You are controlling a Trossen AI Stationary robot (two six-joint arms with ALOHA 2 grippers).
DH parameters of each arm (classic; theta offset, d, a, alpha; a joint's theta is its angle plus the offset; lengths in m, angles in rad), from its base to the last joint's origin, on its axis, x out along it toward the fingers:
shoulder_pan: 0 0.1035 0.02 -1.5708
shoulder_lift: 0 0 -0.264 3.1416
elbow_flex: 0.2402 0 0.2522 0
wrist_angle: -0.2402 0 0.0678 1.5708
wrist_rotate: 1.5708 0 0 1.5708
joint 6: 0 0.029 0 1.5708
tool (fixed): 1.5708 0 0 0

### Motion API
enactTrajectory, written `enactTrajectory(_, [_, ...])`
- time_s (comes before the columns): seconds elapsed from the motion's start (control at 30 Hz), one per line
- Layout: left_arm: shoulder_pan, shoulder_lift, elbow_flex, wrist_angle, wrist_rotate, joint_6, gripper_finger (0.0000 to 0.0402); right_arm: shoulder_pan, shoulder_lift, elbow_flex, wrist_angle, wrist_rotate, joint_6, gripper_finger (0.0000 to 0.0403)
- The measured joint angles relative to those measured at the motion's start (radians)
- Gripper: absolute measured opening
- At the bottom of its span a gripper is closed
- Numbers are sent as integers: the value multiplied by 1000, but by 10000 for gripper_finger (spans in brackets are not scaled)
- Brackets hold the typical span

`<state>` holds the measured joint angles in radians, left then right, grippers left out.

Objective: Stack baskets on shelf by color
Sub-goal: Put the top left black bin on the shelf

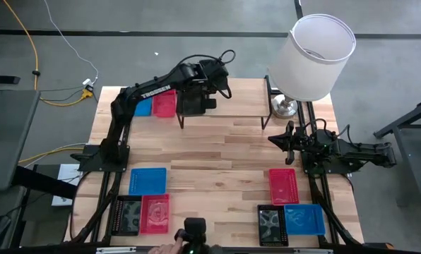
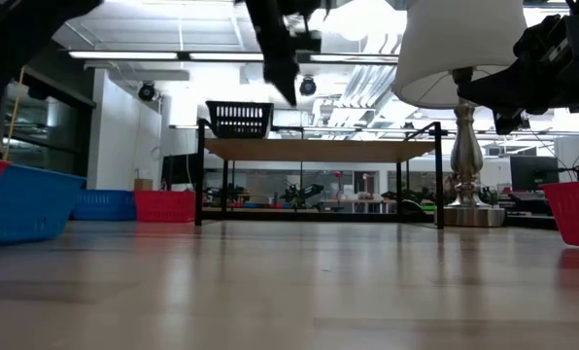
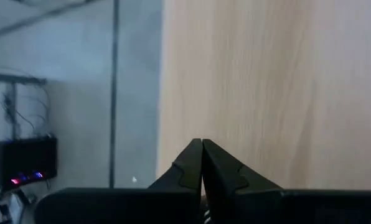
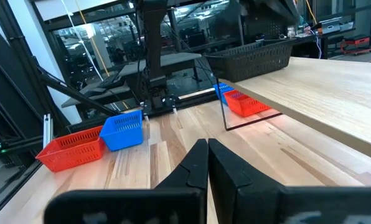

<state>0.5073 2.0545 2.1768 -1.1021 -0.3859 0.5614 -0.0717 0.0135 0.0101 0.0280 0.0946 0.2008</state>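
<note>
So my left gripper point(image 1: 205, 90) hung fully closed and empty over the shelf point(image 1: 239, 106), right by the 1 black basket point(image 1: 194, 103) sitting there, and my right gripper point(image 1: 285, 140) waited closed near the lamp point(image 1: 316, 53), other baskets down on the desk point(image 1: 217, 169).

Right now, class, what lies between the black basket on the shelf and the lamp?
Only bare plank and the end legs: from the black basket across to the lamp, the shelf holds nothing else. The low view shows this best.
</note>
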Motion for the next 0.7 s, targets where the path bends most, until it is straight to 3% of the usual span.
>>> enactTrajectory(0.2, [-4,-130,9,-13,6,-63,0,0,0,0,0,0,0,0])
enactTrajectory(0.43, [-11,-239,-14,-219,205,-301,0,0,0,0,0,0,0,0])
enactTrajectory(0.53, [-59,-283,-98,-242,276,-323,0,0,0,0,0,0,0,0])
enactTrajectory(0.7, [-155,-369,-321,-201,296,-297,0,0,0,0,0,0,0,0])
